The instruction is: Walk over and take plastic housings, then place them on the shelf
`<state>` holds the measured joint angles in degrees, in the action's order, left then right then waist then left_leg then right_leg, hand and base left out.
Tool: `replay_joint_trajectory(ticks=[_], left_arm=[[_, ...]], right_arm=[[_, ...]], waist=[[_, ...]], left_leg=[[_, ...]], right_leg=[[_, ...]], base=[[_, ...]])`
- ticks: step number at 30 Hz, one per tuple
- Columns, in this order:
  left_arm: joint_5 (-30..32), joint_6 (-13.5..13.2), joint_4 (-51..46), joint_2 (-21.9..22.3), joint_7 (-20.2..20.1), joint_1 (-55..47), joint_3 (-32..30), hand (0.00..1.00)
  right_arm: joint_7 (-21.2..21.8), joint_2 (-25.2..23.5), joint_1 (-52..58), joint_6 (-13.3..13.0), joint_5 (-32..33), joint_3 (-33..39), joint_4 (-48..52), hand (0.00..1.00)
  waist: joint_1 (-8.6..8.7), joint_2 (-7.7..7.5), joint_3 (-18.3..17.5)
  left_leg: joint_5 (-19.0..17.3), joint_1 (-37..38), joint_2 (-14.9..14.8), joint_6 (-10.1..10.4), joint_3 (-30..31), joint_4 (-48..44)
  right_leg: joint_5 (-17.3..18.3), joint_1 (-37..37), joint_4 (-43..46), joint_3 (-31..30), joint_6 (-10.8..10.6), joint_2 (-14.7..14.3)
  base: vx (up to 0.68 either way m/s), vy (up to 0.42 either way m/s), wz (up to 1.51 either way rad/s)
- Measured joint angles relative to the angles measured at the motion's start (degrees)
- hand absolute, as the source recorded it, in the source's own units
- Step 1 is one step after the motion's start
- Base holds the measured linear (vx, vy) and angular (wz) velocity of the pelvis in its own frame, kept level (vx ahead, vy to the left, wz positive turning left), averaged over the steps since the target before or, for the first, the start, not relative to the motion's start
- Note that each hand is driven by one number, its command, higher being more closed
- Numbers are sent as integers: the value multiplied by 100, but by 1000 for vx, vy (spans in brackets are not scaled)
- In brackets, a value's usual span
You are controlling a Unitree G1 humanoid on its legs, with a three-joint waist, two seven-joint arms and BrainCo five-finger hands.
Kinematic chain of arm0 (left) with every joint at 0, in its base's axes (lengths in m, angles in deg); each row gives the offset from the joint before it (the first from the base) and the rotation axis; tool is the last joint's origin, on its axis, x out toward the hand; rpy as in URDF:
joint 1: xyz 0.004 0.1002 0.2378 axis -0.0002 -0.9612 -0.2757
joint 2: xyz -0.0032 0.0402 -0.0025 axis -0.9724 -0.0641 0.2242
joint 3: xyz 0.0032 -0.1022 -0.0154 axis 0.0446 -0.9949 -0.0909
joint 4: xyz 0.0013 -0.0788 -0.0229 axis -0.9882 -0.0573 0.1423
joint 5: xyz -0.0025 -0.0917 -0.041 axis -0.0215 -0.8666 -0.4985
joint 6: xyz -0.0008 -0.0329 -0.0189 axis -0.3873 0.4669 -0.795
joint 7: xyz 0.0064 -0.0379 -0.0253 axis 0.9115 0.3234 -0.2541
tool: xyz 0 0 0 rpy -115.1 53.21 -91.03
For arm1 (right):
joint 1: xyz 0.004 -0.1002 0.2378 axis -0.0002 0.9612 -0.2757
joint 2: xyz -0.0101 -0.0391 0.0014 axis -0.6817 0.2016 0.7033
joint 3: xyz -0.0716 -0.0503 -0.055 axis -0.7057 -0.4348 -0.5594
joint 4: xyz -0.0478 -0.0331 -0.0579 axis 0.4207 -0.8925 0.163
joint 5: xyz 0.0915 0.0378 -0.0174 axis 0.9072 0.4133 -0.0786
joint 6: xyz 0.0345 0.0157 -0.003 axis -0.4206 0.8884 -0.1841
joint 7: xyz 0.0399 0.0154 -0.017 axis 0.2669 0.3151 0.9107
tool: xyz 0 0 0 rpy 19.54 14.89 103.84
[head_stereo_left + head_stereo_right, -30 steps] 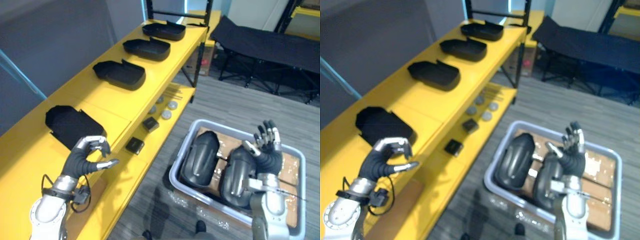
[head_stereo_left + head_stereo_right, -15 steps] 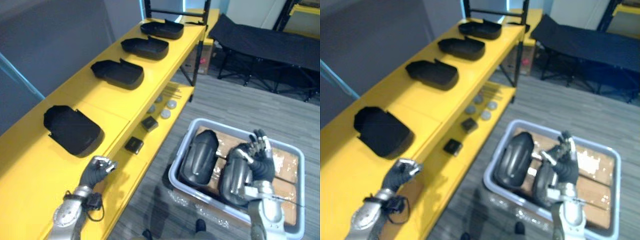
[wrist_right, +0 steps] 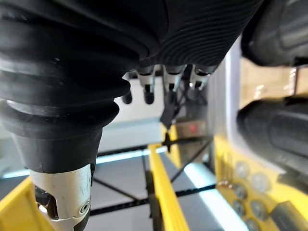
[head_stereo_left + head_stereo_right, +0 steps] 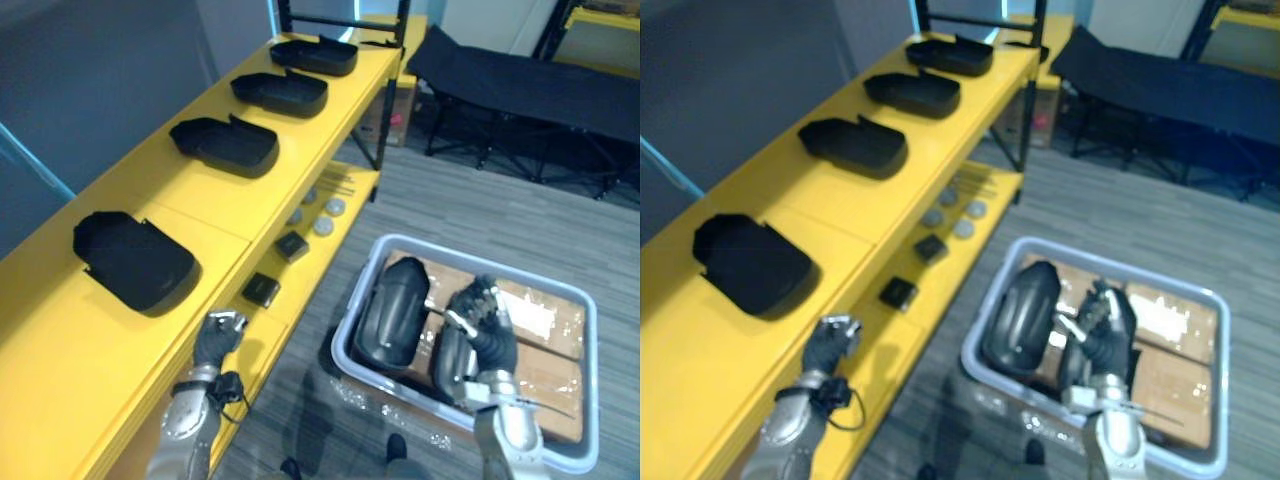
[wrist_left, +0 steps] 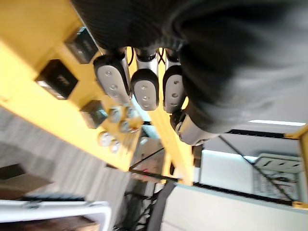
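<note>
Housing (image 4: 447, 368) in bin (image 4: 350, 318) directly beneath right hand (image 4: 492, 340)

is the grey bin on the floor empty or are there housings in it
Not empty: the grey bin holds two dark housings side by side, lying on cardboard.

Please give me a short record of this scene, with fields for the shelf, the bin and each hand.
Placed: four black housings in a row on the yellow shelf
Source: grey bin with two dark housings inside
Left hand: at the shelf's front edge, fingers curled, empty
Right hand: over the right housing in the bin
</note>
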<state>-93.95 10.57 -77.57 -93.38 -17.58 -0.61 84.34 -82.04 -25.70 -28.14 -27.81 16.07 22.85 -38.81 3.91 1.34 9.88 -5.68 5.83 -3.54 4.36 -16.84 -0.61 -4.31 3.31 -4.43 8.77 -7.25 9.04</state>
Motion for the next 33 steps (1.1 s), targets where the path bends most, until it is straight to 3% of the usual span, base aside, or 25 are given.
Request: replay_joint_trajectory(ticks=[2, 9, 17, 22, 33], left_arm=[[-2, -143, -194, 12, 26, 26, 1, 100], [55, -284, -967, 43, 252, 61, 66, 100], [46, 112, -934, 157, 594, 49, 106, 100], [56, 294, -730, 159, 1033, 62, 114, 100], [57, 294, -296, 199, 1719, 235, 111, 100]], right_arm=[[-33, -59, 0, 0, -7, -41, 0, 0], [-138, -147, 53, -1, -119, -180, 1, 0], [-244, -147, 116, -1, -119, -296, -1, 0], [-245, -147, 117, -1, -118, -308, -72, 0], [-245, -148, 179, -2, -118, -427, -200, 0]], waist=[[-2, -18, 11], [-4, -31, 18], [-4, -54, 8], [-2, -85, -11], [1, -207, -96]], left_leg=[[-8, 4, 2, -5, -22, 0], [-27, 6, 2, -7, -33, 6], [-35, 15, 3, -16, -27, 9], [-34, 19, 3, -16, -50, 7], [-34, 34, 5, -16, -96, 3]], right_leg=[[0, -5, 0, -19, 0, 2], [-1, -6, 1, -23, -1, 2], [-1, -14, 44, -17, -1, 5], [-1, -27, 44, -41, -1, 3], [-10, -43, 51, -103, -11, 2]], base=[[3, 7, -5], [0, 0, 0], [0, 0, 0], [-2, 1, -1], [0, 1, -2]])
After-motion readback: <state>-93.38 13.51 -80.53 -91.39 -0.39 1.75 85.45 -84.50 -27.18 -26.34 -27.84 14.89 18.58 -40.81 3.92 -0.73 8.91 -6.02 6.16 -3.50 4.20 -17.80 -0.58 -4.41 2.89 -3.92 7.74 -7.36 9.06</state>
